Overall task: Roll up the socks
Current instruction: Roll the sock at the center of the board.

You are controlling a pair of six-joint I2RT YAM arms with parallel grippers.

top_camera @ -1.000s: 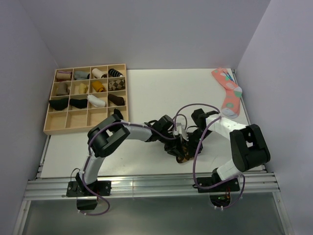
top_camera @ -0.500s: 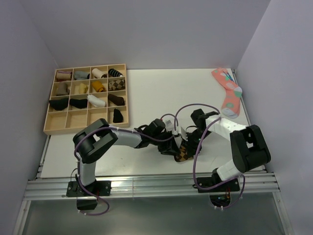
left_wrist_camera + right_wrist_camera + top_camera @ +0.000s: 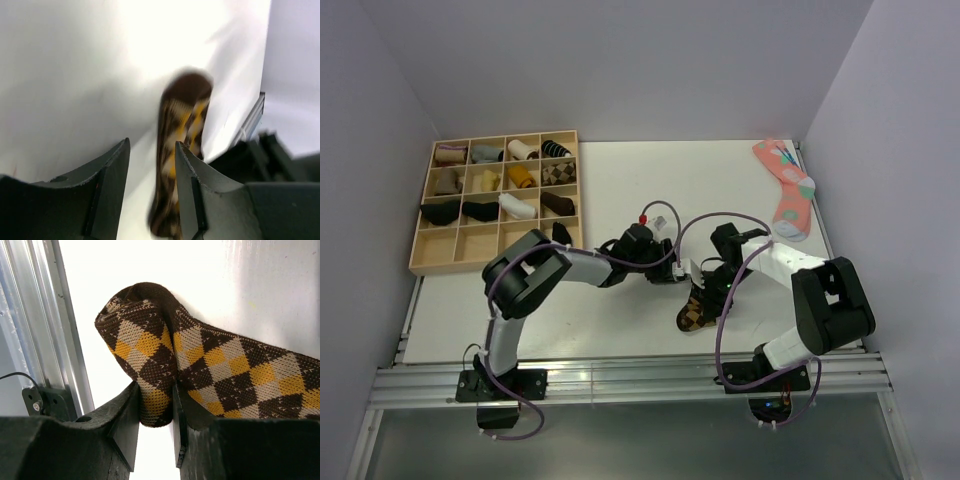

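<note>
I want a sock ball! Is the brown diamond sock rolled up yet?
Not yet: the sock is only folded over at one end, where the right pincer pinches it.

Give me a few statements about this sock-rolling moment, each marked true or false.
1. The right fingers pinch a fold of the dark brown knit sock with orange-tan argyle diamonds. True.
2. The left fingers are clamped on that sock. False: they stand apart, with the bare white table showing between them.
3. The pink sock with teal patches lies inside the wooden compartment tray. False: it lies flat on the table's far right corner.
4. Several tray compartments hold rolled socks. True.
</note>
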